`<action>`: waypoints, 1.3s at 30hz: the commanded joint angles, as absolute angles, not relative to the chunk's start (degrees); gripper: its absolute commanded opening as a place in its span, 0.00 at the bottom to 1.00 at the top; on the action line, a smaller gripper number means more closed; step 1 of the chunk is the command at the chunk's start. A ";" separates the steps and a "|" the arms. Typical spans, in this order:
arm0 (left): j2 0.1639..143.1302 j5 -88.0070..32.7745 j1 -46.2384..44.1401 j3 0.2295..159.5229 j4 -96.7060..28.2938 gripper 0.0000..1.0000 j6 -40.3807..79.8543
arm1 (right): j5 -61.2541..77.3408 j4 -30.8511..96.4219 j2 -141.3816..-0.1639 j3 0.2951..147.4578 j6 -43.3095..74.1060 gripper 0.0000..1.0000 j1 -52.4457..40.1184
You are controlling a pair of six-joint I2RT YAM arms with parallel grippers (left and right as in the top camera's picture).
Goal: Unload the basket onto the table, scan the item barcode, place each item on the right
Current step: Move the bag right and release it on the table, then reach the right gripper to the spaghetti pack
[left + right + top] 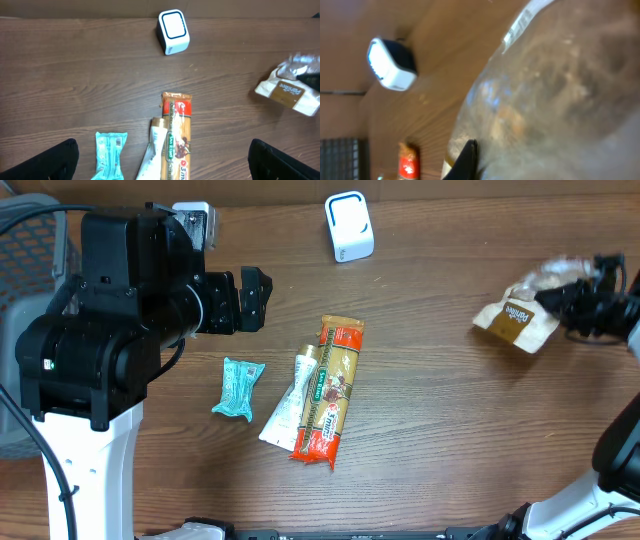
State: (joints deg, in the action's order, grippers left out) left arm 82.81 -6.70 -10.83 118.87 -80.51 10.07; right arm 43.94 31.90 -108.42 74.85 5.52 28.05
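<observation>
My right gripper is shut on a clear plastic bag with a brown-and-white label, held at the far right of the table. In the right wrist view the bag fills most of the frame, and only one dark finger of the gripper shows against it. The white scanner with a blue-rimmed window stands at the back centre, well left of the bag, and appears again as the scanner. My left gripper hangs open and empty at the left; its fingertips frame the lower corners.
Three packets lie mid-table: a teal wrapper, a white tube and a long red-and-gold pack. They show below my left gripper too. A grey mesh basket sits at the far left edge.
</observation>
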 commanded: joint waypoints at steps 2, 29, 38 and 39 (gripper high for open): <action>83.15 -7.09 -10.90 119.24 -80.36 1.00 8.78 | 43.48 24.27 -108.44 66.76 10.68 0.17 31.18; 83.15 -7.09 -10.90 119.24 -80.36 1.00 8.80 | 34.92 68.75 -103.63 92.71 7.01 1.00 14.74; 83.15 -7.07 -10.90 119.24 -80.36 1.00 8.78 | 34.63 54.02 -103.63 79.35 15.55 0.94 -7.55; 83.15 -7.09 -10.90 119.24 -80.36 1.00 8.80 | 34.63 51.64 -103.63 77.62 17.28 0.94 -9.43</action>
